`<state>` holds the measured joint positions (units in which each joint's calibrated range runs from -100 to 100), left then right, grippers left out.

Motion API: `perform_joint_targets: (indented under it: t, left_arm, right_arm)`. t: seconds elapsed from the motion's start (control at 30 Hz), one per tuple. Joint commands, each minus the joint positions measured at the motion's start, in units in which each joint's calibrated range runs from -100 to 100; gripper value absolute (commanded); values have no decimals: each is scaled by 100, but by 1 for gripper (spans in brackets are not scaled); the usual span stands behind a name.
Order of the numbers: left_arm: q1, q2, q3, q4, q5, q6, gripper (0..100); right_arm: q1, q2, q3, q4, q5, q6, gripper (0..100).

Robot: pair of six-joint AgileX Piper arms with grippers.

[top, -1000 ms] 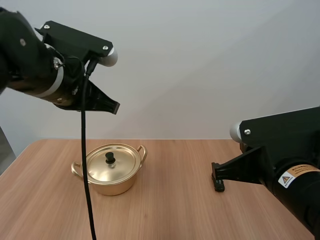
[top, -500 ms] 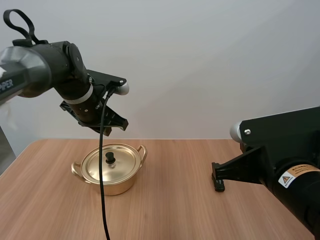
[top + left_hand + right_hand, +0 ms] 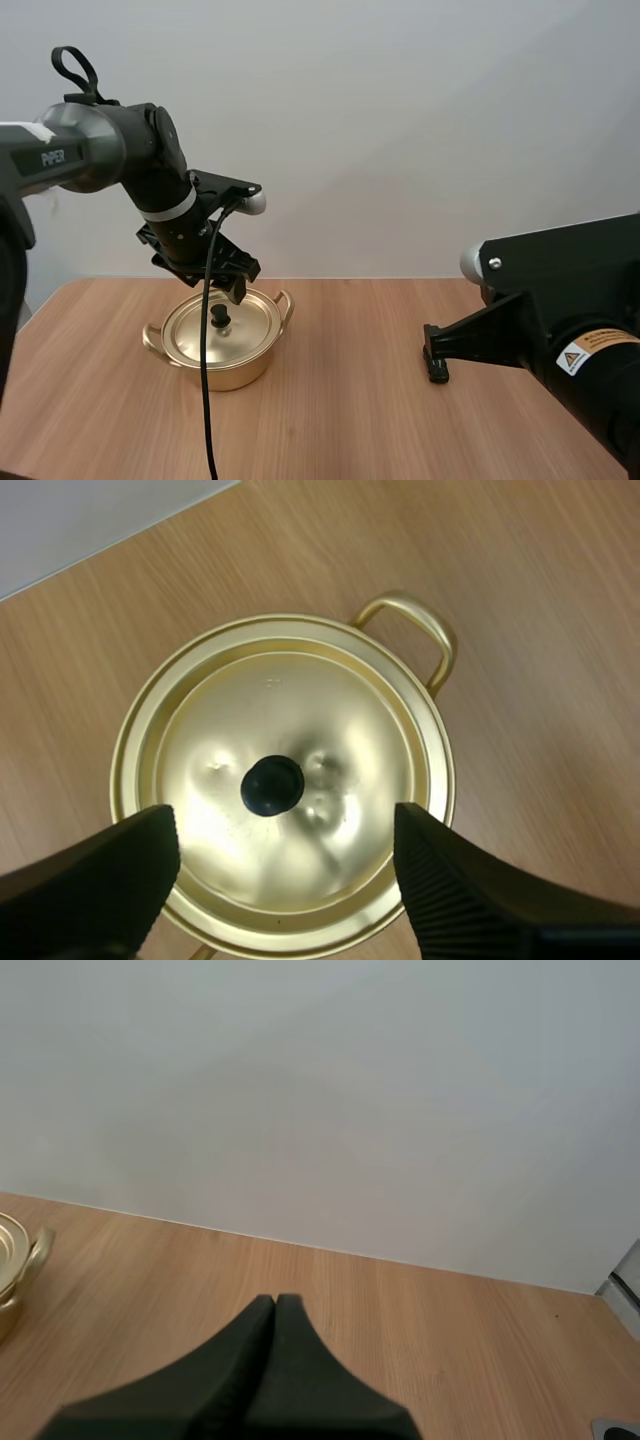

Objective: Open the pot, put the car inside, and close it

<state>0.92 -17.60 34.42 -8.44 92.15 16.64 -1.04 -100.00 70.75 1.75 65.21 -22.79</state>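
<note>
Hovering above the black knob (image 3: 272,785) of the pot (image 3: 441,770), left fingers (image 3: 110,875) apart.

The lid (image 3: 300,730) covers the pot (image 3: 228,368); the interior is not visible. In the left wrist view, the fingers of the left end effector (image 3: 285,830) overlap the rim on both sides, and the near rim is cut off by the picture's edge. In the right wrist view, the pot is cropped to one handle (image 3: 38,1248) and a strip of rim. A small dark item (image 3: 620,1430) on the surface (image 3: 420,1310) is also cropped; it appears rounded, identity undetermined. In the high view, the right arm (image 3: 570,320) exits the picture and masks the surface beneath it.
</note>
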Motion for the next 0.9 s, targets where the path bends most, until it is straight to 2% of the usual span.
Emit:
perform_joint_targets:
  t: [0.0,0.87]
  left_arm:
    - [1,78,12,-109,-116,105,100]
    - [1,1182,67,287,-675,125,100]
  right_arm:
    - [-4,0,-6,0,2,4,0]
    - [-4,0,-6,0,2,4,0]
